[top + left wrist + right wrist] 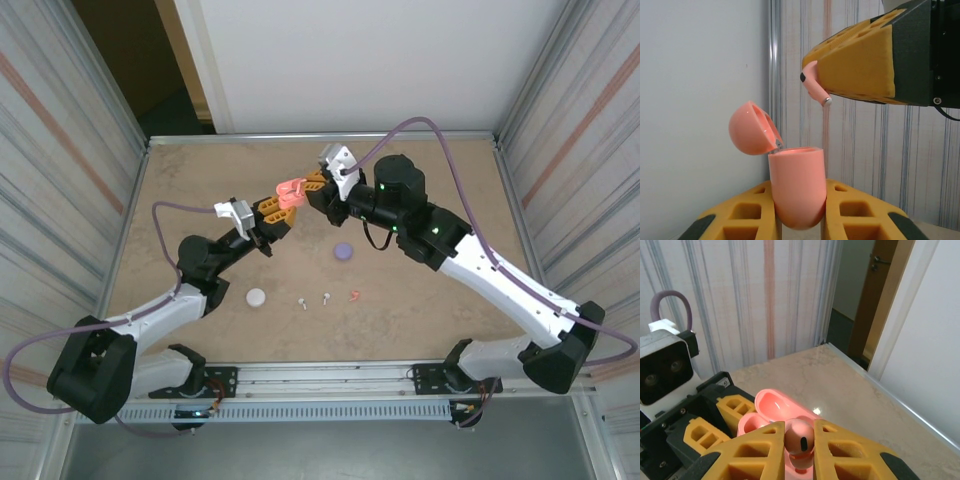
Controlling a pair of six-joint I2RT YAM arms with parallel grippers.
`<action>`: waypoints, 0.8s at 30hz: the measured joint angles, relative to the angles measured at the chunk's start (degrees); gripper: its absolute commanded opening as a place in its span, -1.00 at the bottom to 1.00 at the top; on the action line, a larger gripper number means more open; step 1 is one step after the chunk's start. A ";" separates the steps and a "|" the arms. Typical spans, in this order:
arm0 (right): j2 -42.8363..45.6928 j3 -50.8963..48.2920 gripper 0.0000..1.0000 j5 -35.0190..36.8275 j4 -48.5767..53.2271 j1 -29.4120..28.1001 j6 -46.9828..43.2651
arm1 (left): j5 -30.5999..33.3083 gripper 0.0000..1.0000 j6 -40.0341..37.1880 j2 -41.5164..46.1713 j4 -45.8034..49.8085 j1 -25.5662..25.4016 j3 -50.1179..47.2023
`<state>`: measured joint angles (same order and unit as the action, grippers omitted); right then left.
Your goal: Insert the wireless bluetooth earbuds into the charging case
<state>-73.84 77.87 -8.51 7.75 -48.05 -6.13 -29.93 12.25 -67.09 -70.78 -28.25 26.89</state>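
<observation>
- The left end effector (278, 208) was held off the bench, clamped on the open pink charging case (797, 190).
- The right end effector (310, 186) was poised just above it, closed on a pink earbud (812, 84).
- Both arms were extended inward.

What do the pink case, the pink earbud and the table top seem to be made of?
The pink case looks like smooth satin plastic: soft, even highlights on its curves. The pink earbud seems glossy hard plastic, with a silvery, perhaps metal, stem tip. The table top is probably polished stone or marble-look laminate: beige veining and a bright reflection.
</observation>
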 measured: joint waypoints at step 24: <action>-4.90 1.88 -0.66 2.40 -0.35 -2.25 -3.21 | 0.02 -1.00 0.00 -0.26 0.04 0.00 0.00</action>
<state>-78.74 79.75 -6.11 7.40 -50.30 -9.34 -29.91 12.25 -67.35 -70.74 -28.25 26.89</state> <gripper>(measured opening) 0.173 0.199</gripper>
